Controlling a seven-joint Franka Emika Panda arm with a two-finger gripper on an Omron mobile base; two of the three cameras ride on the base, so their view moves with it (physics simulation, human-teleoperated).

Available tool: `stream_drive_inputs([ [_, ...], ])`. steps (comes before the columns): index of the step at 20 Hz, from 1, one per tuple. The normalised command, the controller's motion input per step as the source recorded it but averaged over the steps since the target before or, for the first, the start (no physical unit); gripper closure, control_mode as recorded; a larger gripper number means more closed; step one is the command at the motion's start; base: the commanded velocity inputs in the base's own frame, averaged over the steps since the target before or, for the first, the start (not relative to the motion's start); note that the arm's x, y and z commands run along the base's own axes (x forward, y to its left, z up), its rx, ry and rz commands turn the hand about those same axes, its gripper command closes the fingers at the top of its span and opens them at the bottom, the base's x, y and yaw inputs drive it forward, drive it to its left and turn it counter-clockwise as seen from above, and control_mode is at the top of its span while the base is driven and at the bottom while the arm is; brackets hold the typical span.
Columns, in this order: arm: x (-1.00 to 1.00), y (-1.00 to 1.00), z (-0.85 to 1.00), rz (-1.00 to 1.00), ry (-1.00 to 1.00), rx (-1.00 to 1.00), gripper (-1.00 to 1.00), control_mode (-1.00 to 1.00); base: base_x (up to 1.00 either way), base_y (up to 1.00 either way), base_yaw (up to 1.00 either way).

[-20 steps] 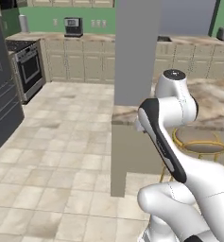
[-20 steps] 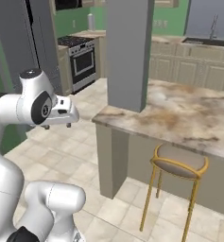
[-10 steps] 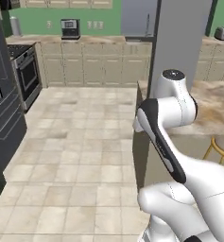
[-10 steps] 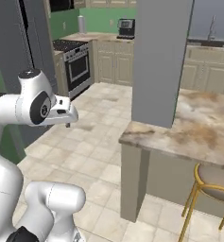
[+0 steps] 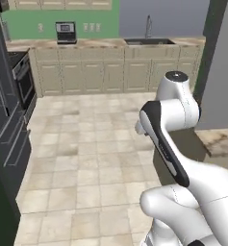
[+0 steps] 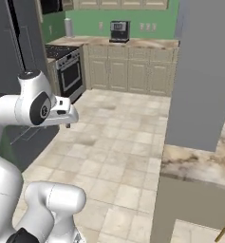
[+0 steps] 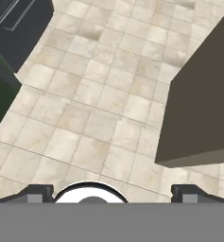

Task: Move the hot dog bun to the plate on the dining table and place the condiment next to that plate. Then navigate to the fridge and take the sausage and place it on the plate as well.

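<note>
Out on the open tile floor [image 5: 86, 158] now, arm tucked close over the base, and the gripper [image 7: 108, 191] looks down at bare tiles with its fingers spread wide apart and nothing between them. On the left base view the dark grey fridge [image 5: 2, 139] stands at the left edge, doors shut as far as I can see; the right base view catches it too, beside the oven [image 6: 69, 76]. A corner of the marbled dining table [image 6: 199, 166] pokes in at the lower right, around the foot of the grey pillar [image 6: 204, 71], but the plate, bun and condiment bottle are out of the frames, so whether they sit right I cannot confirm. My read: with the gripper empty and the base out on the floor between table and fridge, the drop-off part is probably finished and this is the drive to the fridge. What remains, by that reckoning: reach the fridge, open it, grab the sausage, carry it to the plate.
</note>
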Motion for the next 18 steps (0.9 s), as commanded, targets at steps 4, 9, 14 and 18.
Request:
stream_drive_inputs([
  [4, 0.0, 0.0, 0.0, 0.0, 0.0, 0.0, -1.0, 1.0, 0.99, 0.98, -0.26],
  [9, 0.0, 0.0, 0.0, 0.0, 0.0, 0.0, -1.0, 1.0, 1.0, 0.88, -0.23],
  [14, 0.0, 0.0, 0.0, 0.0, 0.0, 0.0, -1.0, 1.0, 1.0, 0.44, -0.14],
  [18, 0.0, 0.0, 0.0, 0.0, 0.0, 0.0, -1.0, 1.0, 1.0, 0.0, -0.04],
])
